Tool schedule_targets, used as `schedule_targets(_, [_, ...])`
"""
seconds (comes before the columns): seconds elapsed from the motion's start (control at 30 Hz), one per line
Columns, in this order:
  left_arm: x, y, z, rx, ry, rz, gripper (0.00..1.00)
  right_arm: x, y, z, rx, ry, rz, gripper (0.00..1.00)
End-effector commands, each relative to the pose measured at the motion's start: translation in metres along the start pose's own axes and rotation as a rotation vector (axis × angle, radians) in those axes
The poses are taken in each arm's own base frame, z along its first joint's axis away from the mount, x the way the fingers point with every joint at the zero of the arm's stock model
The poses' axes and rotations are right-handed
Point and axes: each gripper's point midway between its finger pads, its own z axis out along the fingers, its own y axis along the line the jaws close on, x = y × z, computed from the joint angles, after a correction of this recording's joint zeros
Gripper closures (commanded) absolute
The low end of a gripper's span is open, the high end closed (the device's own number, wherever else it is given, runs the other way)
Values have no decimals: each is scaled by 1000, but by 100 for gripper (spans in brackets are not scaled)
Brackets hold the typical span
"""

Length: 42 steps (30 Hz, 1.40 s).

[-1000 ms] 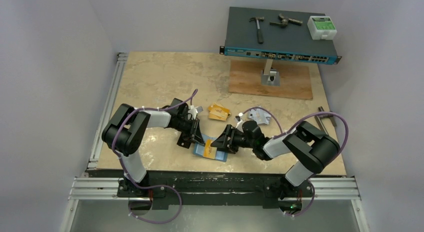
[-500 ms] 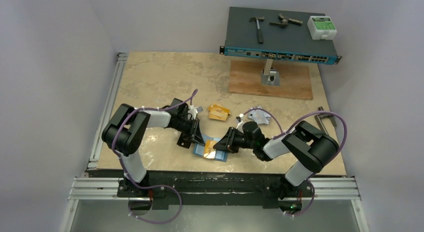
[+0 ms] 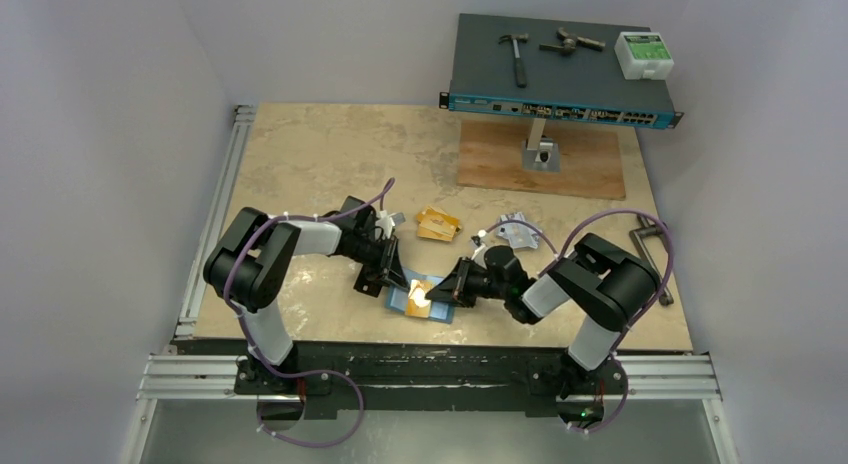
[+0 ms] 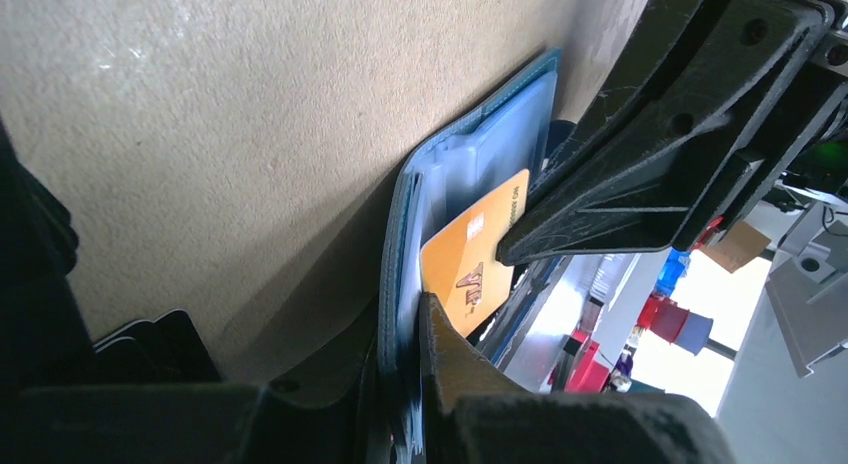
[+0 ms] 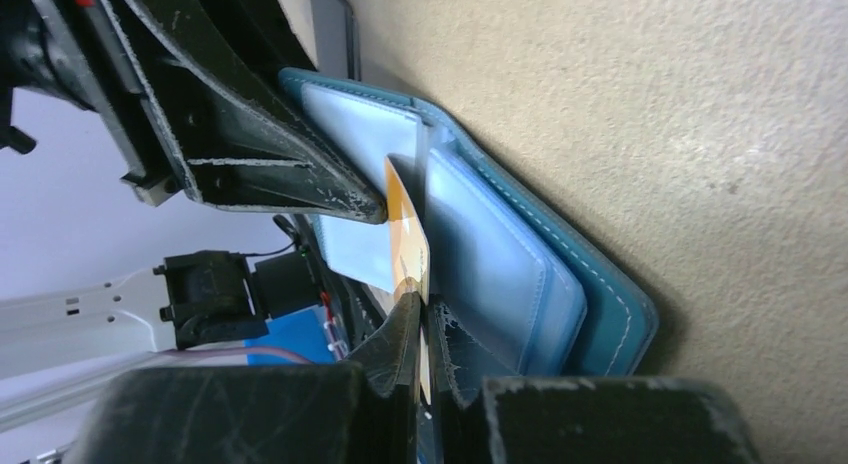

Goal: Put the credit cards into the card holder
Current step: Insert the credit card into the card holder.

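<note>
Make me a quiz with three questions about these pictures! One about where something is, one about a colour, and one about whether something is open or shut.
1. Where is the hammer?
A) on the dark box at the back
B) on the floor
C) hanging on the wall

2. What colour is the card that the right pincer grips?
A) black
B) orange
C) green

3. How is the card holder?
A) snapped shut
B) lying open
C) torn in two

Answers:
1 A, it lies on top of the box.
2 B, orange shows in the pincer's shut grip.
3 B, its pale inner pockets show.
</note>
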Motion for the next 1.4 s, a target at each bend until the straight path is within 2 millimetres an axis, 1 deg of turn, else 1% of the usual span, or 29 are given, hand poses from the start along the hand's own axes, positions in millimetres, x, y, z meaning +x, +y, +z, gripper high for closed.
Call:
schedule_targets(0.0, [-19, -5, -5, 10, -43, 35, 84, 2, 10, -5, -61, -8, -14, 100])
schedule_targets(0.03, [-21, -7, -7, 17, -45, 30, 79, 3, 6, -8, -52, -15, -12, 100])
schedule_targets(0.1, [-22, -8, -8, 31, -47, 25, 73, 1, 1, -12, -32, -38, -23, 100])
schedule_targets(0.2, [-20, -10, -9, 57, -48, 21, 71, -2, -5, -17, 4, -68, -42, 100])
schedule_targets(0.27, [-20, -11, -8, 70, -49, 16, 72, -6, -8, -21, 22, -102, -51, 100])
schedule_targets(0.37, [-18, -10, -6, 81, -43, 3, 77, -14, -8, -26, 34, -161, -53, 100])
schedule_targets(0.47, [-17, -8, -5, 84, -39, -16, 81, -27, -6, -31, 40, -246, -42, 100])
schedule_targets(0.53, [-17, -8, -4, 90, -41, -27, 82, -33, -2, -34, 33, -284, -41, 100])
schedule_targets(0.67, [-17, -9, -3, 108, -49, -47, 82, -42, -1, -40, 34, -342, -24, 100])
schedule_targets(0.8, [-15, -10, -1, 122, -50, -74, 81, -42, -2, -38, 31, -352, -9, 100])
schedule_targets(0.87, [-20, -13, -1, 139, -68, -61, 81, -41, -2, -36, 24, -350, 1, 100])
schedule_targets(1.03, [-25, -16, -1, 166, -103, -92, 81, -36, -1, -30, 0, -329, 11, 100])
schedule_targets(1.07, [-28, -17, 0, 178, -110, -102, 81, -36, -1, -30, 1, -332, 10, 100])
schedule_targets(1.13, [-35, -19, 1, 190, -119, -120, 85, -35, 0, -33, -2, -329, 3, 100])
schedule_targets(1.23, [-49, -18, 5, 193, -141, -136, 99, -42, 1, -41, 23, -361, -14, 100])
schedule_targets(1.3, [-56, -23, 8, 215, -160, -155, 100, -53, -1, -50, 64, -391, -35, 100])
schedule_targets(1.37, [-63, -28, 13, 225, -173, -158, 100, -64, -5, -63, 107, -423, -57, 100])
